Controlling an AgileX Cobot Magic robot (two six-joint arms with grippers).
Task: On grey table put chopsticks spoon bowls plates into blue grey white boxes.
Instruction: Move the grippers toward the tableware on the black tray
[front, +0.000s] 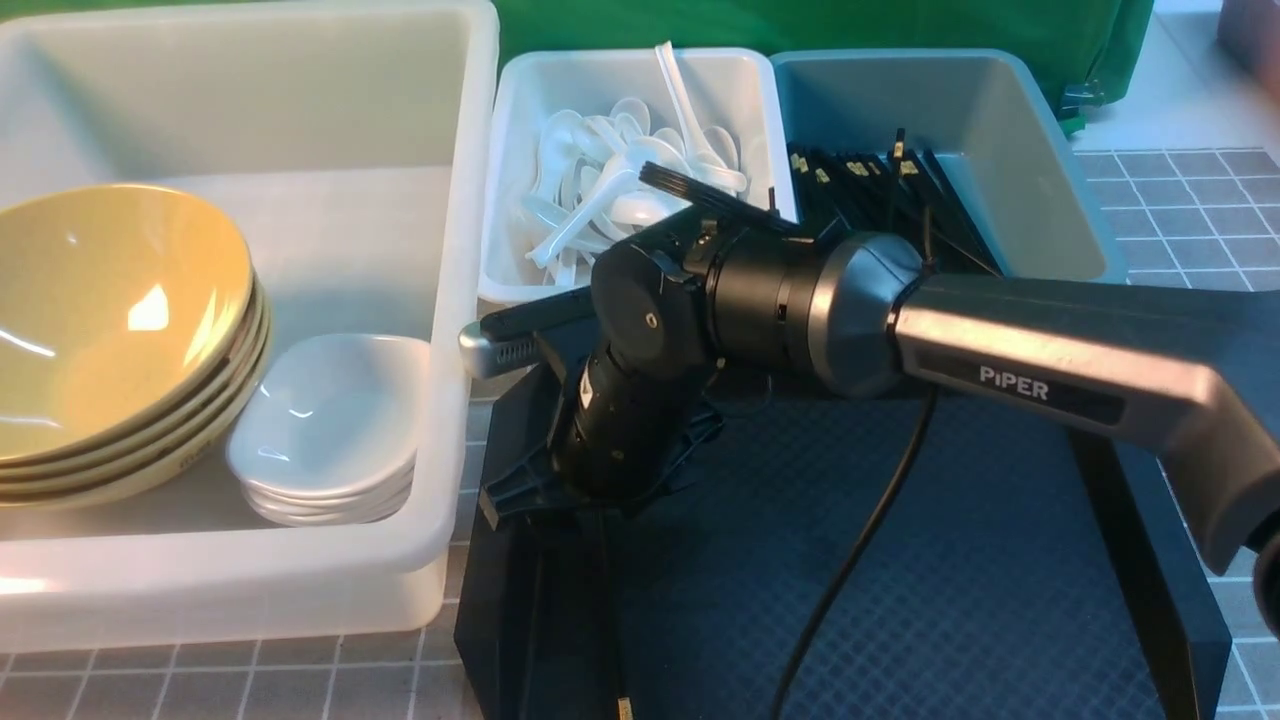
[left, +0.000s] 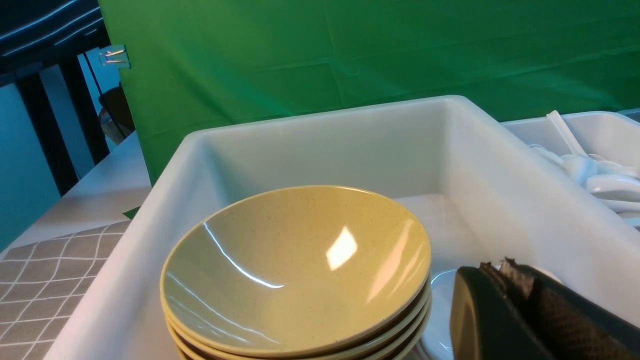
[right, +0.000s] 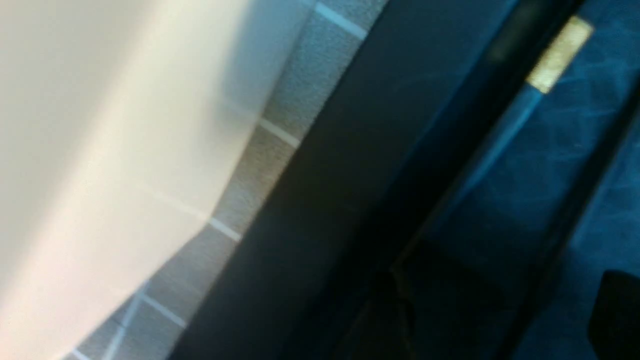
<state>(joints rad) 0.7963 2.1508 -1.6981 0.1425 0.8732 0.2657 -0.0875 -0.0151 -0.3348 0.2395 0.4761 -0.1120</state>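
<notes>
Step in hand: as I read it, lifting the loose chopstick (right: 557, 55) off the black tray (front: 900, 560) to carry it to the blue-grey bin (front: 1060, 200).
Chopstick: lies flat on the tray's textured floor, close beside the tray's left rim; its gold band sits at the upper right of the right wrist view.
Right fingers (right: 617, 322): spread wide and holding nothing, pointing down over the tray's left side; only one dark tip shows clearly.
Left fingers (left: 500, 310): closed together and empty, at the lower right of the left wrist view.
Already sorted: bowls (front: 110, 300) and plates (front: 330, 420) are stacked in the white tub (front: 200, 590) at left; spoons (front: 600, 190) fill the small white bin (front: 740, 90) at upper centre; other chopsticks (front: 850, 170) lie in the blue-grey bin.
Worktop (front: 1200, 200): grey tiles under it all.
Doing it well: straddle the stick across its width, go right down to the tray floor, and close near mid-length so it does not tip.
Risk: a finger catching the rim.
</notes>
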